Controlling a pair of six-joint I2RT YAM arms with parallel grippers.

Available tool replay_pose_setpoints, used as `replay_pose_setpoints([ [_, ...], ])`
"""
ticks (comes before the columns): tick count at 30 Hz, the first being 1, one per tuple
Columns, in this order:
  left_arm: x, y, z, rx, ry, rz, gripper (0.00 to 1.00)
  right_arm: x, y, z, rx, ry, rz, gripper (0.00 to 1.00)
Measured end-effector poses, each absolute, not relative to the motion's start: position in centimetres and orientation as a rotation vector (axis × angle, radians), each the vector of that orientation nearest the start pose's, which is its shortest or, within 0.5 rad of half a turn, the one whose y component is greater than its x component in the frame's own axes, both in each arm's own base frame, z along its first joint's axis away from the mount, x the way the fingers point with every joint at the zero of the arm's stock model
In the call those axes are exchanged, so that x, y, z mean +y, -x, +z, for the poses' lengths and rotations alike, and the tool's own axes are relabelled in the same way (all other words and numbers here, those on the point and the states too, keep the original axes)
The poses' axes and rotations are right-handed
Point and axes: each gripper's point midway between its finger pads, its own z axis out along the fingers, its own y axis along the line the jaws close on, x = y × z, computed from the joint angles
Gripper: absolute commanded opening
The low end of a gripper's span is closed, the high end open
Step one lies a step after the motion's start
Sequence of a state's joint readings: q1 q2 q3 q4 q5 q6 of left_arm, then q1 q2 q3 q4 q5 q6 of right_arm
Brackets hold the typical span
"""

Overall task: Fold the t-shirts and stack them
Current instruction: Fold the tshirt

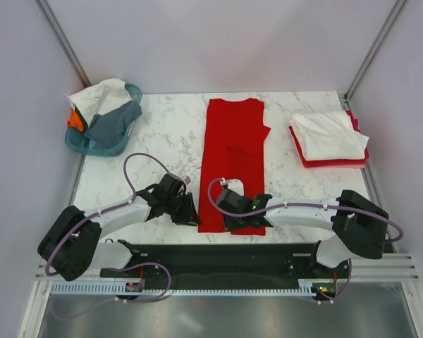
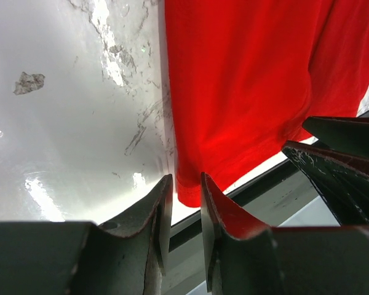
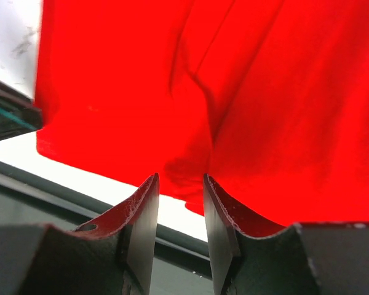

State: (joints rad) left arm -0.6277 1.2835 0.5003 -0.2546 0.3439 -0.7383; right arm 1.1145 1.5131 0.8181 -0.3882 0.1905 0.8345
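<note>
The red t-shirt (image 1: 231,151) lies folded long down the table's (image 1: 162,137) middle, from far edge to near edge. The left gripper (image 2: 186,187) straddles its near-left corner and the right gripper (image 3: 179,183) its puckered near hem. Both jaws are narrowly parted, but I can't tell whether either actually pinches cloth. From above, the fingertips are hard to make out.

A bright red t-shirt (image 1: 233,155) lay flat along the middle of the table (image 1: 162,134). It was folded lengthwise into a narrow strip running from the far side to the near edge. At the far right, a folded white t-shirt (image 1: 328,134) sat on a folded red t-shirt (image 1: 324,164). At the far left, a crumpled white tee (image 1: 99,95), a grey tee (image 1: 113,127) and an orange tee (image 1: 74,121) were heaped in a basket (image 1: 81,146).
</note>
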Motion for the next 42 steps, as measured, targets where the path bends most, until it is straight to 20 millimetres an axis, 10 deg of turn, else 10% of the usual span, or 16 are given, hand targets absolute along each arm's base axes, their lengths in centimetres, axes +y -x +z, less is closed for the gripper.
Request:
replay_pose_setpoints([
  [7,-21.8,-15.3,2.3,2.816,0.02,-0.869,0.31,28.5,-14.3,2.1,2.686,0.319,0.35,0.34],
  [13,-21.8,-15.2,2.2,2.824,0.021,-0.869,0.3,28.6,-14.0,2.1,2.689,0.319,0.356,0.02],
  [24,-22.2,-15.2,2.4,2.819,0.009,-0.903,0.31,29.4,-13.0,4.1,2.677,0.217,0.489,0.0],
  [32,-22.3,-15.1,2.4,2.82,0.002,-0.92,0.31,28.7,-11.7,2.8,2.717,0.163,0.477,0.44],
  [42,-21.7,-13.9,1.6,2.852,0.002,-0.917,0.32,26.8,-12.8,5.2,2.649,0.114,0.412,0.43],
])
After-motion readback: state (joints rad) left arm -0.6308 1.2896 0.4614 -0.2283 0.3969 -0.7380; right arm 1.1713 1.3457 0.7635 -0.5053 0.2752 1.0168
